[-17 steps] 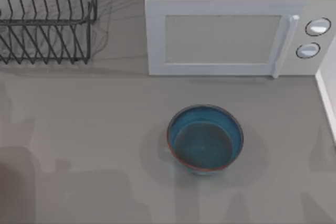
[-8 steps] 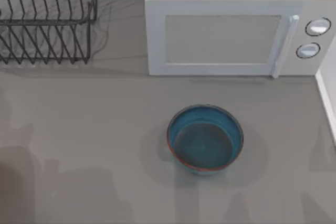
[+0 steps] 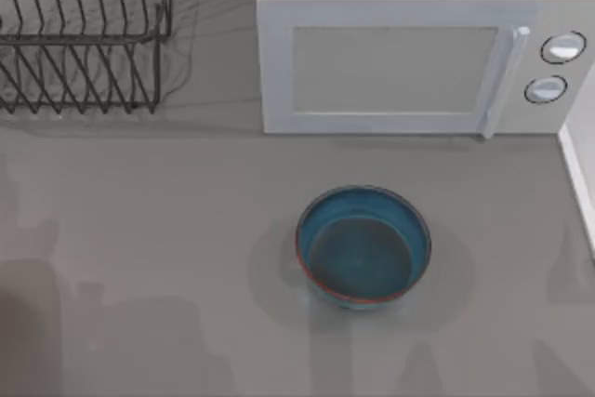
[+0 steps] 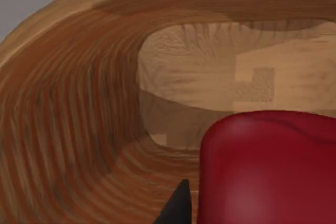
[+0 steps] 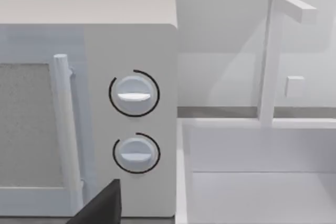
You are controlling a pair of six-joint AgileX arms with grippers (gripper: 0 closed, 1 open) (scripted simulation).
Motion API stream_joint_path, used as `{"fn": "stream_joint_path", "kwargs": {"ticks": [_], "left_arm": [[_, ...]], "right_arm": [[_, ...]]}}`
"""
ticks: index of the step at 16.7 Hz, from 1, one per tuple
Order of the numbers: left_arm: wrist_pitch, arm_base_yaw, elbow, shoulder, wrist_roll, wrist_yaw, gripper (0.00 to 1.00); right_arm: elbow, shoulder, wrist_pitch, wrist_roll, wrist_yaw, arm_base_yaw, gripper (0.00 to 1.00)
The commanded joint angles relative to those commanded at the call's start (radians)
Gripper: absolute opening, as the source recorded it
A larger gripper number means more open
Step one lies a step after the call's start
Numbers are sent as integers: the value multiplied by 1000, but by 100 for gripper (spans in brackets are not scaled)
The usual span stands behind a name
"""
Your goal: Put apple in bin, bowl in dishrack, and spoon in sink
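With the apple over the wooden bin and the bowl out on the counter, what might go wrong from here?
1. The apple sits close above the wooden bin near one wall; released off-centre, it may strike the wall and bounce.
2. The blue bowl stands far from the dishrack; its smooth rim may slip during that carry.

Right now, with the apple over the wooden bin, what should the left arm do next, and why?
Probably open the left tool: the apple sits against it, over the hollow of the wooden bin, so it should drop inside. The right tool idles facing the microwave.
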Motion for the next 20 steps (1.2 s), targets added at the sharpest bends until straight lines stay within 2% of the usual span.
{"fn": "stream_joint_path", "kwargs": {"ticks": [3, 4, 14, 17, 20], "left_arm": [[0, 0, 0, 0, 0, 0, 98], [0, 0, 0, 0, 0, 0, 100], [6, -2, -4, -10, -7, 0, 100], [65, -20, -46, -88, -86, 2, 100], [170, -48, -129, -224, -257, 1, 100]], "right_arm": [[0, 0, 0, 0, 0, 0, 100], [0, 0, 0, 0, 0, 0, 100], [0, 0, 0, 0, 0, 0, 100], [0, 0, 0, 0, 0, 0, 100], [0, 0, 0, 0, 0, 0, 100]]}}
